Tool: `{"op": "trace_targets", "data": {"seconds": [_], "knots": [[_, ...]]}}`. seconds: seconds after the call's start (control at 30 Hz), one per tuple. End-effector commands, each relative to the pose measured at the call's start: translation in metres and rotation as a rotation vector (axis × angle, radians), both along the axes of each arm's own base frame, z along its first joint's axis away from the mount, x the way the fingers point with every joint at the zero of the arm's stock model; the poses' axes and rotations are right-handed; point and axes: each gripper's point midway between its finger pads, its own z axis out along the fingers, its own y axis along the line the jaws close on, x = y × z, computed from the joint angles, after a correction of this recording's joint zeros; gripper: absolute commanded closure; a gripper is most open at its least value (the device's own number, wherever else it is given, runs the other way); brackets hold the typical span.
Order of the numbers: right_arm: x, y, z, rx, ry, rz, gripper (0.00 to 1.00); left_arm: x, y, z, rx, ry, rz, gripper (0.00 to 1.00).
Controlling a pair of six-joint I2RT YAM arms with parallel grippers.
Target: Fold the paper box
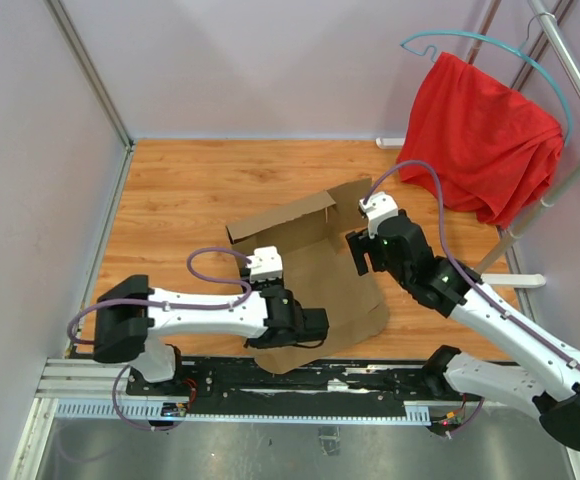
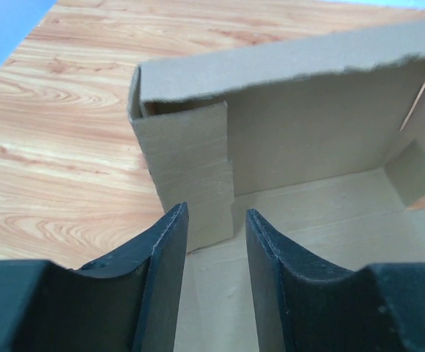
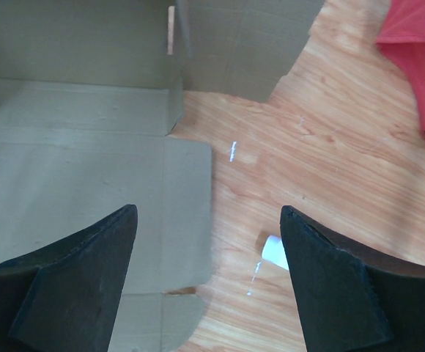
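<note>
The paper box (image 1: 335, 285) is a brown cardboard sheet lying on the wooden floor, with its far wall (image 1: 280, 215) folded upright. My left gripper (image 1: 310, 325) hovers over the sheet's left side. In the left wrist view it (image 2: 216, 213) is open with nothing between its fingers (image 2: 165, 257), facing a raised side flap (image 2: 194, 172) and the back wall (image 2: 308, 125). My right gripper (image 1: 362, 255) hangs over the sheet's right edge. In the right wrist view it (image 3: 209, 213) stands wide open and empty, above a flat flap (image 3: 124, 198) and bare wood.
A red cloth (image 1: 480, 135) hangs from a teal hanger on a metal rack (image 1: 570, 170) at the back right, and its edge (image 3: 418, 44) shows in the right wrist view. The white end of the rack's foot lies on the floor. Pale walls enclose the floor on the left and far sides.
</note>
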Motion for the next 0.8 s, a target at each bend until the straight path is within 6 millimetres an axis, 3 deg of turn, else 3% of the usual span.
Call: {"op": "trace_targets", "data": {"seconds": [0.0,0.17,0.27,0.33,0.43,0.5,0.63,0.77], "knots": [[-0.006,0.018,0.001,0.110,-0.011,0.100,0.20,-0.001,0.013,0.053,-0.128,-0.072,-0.021,0.57],[-0.019,0.042,-0.008,0.260,-0.042,0.219,0.23,-0.001,0.037,0.117,-0.240,-0.188,-0.021,0.56],[-0.034,0.069,-0.017,0.388,-0.053,0.351,0.28,0.007,0.055,0.154,-0.305,-0.239,0.064,0.53],[-0.042,0.087,-0.020,0.437,-0.068,0.425,0.28,0.034,0.065,0.168,-0.361,-0.192,0.034,0.52],[-0.055,0.109,-0.024,0.423,-0.080,0.499,0.29,0.071,0.067,0.176,-0.448,-0.250,-0.205,0.52],[-0.059,0.117,-0.023,0.406,-0.084,0.518,0.29,0.094,0.078,0.177,-0.396,-0.193,-0.154,0.52],[-0.063,0.132,-0.022,0.426,-0.102,0.551,0.28,0.139,0.044,0.193,-0.357,-0.111,-0.311,0.52],[-0.060,0.142,-0.022,0.458,-0.138,0.538,0.28,0.186,0.042,0.192,-0.406,-0.084,-0.417,0.52]]}}
